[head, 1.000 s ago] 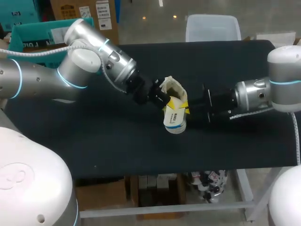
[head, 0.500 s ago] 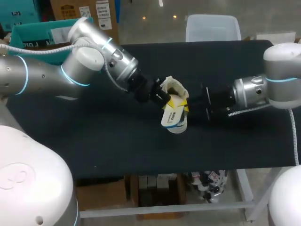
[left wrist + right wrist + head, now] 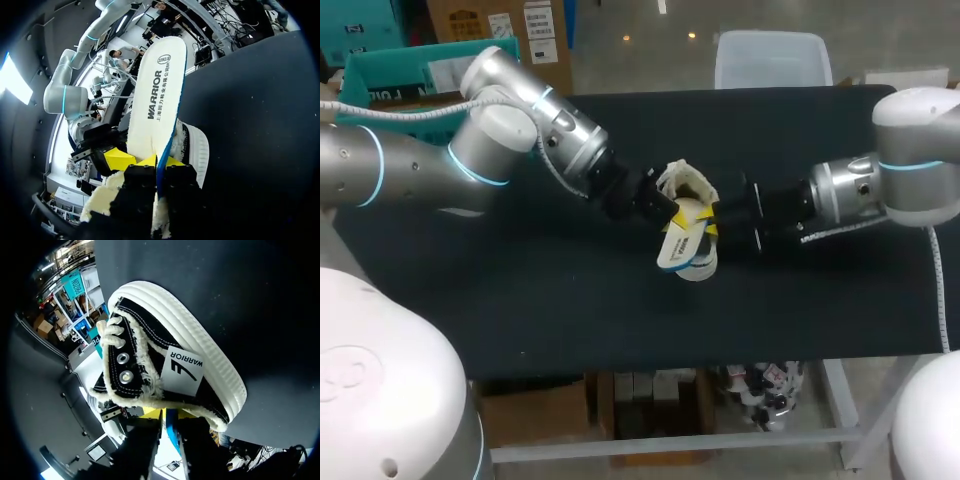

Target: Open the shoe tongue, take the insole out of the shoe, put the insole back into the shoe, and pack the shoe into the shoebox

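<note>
Since the insole (image 3: 155, 100) looked like a thin, light sheet that would bend and flop along its length, it seemed best taken at one end with a firm pinch across its thickness. It would probably slide better along the shoe (image 3: 170, 360) than be levered against it, as its fleecy edge would likely drag on the lining. It stood on edge at the shoe's mouth, one end down by the frayed collar and the other rising well clear of the shoe. The left gripper (image 3: 160, 161) had its jaws closed on that lower end, a yellow tip against each face and the blue edge running between them. The shoe, black canvas over a white rubber sole, rested on the tabletop (image 3: 570, 300). Soft in the upper and stiffer at the sole, it would likely want steadying at the collar or heel. The right gripper (image 3: 169, 415) sat across the shoe from the left one, right at the collar. The frayed rim covered its tips, so I could not tell whether its jaws held the shoe.
</note>
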